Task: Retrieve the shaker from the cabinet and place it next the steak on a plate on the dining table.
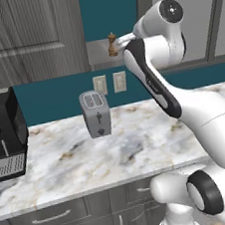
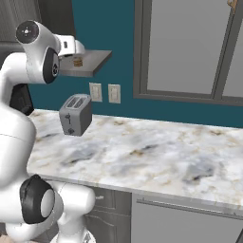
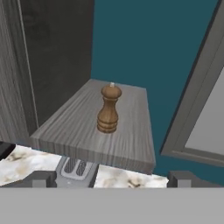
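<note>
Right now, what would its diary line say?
phase: reaching | gripper: open, empty | shaker: upright on cabinet shelf, untouched

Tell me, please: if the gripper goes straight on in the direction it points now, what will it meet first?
Most likely the shaker. It stands upright on the cabinet shelf, directly ahead between the open gripper fingertips. Depth is unclear, but nothing else seems to lie before it.

A silver two-slot toaster (image 1: 96,113) stands upright on the marble counter (image 1: 139,146), near the teal back wall. Two pale wall outlets (image 1: 109,84) sit just behind it. A black appliance (image 1: 4,133) occupies the counter's far left. Grey-framed window (image 2: 190,47) at right.
</note>
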You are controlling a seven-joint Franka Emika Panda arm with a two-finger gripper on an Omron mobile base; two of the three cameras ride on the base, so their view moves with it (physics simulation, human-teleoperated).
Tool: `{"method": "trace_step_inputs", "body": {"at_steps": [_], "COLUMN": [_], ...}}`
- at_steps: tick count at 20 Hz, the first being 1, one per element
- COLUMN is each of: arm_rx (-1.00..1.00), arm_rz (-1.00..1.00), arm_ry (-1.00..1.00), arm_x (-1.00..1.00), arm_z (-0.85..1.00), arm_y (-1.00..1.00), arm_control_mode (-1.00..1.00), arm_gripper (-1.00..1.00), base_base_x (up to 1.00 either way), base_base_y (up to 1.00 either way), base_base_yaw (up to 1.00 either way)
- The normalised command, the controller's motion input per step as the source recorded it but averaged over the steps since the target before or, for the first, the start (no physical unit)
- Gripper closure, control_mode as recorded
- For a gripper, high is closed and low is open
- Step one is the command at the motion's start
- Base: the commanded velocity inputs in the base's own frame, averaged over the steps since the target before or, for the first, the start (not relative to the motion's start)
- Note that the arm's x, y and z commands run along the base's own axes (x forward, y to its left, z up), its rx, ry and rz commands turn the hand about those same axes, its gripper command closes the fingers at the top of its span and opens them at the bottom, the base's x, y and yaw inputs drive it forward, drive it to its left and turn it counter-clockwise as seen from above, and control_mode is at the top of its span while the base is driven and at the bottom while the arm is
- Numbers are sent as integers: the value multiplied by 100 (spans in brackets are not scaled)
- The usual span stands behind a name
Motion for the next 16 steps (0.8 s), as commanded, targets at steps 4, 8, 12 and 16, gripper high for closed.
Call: {"method": "trace_step_inputs", "body": {"at_steps": [4,8,12,16], "arm_rx": [0,0,0,0], "arm_rz": [2,2,0,0], "arm_ry": [0,0,0,0], "arm_x": [39,44,50,46], "arm_z": [1,0,0,0], "arm_y": [9,14,13,9], "arm_control_mode": [-100,-100,-100,-100], "arm_gripper": [-100,-100,-100,-100], "base_base_x": [0,0,0,0], "base_base_y": [0,0,0,0], "base_base_yaw": [0,0,0,0]}}
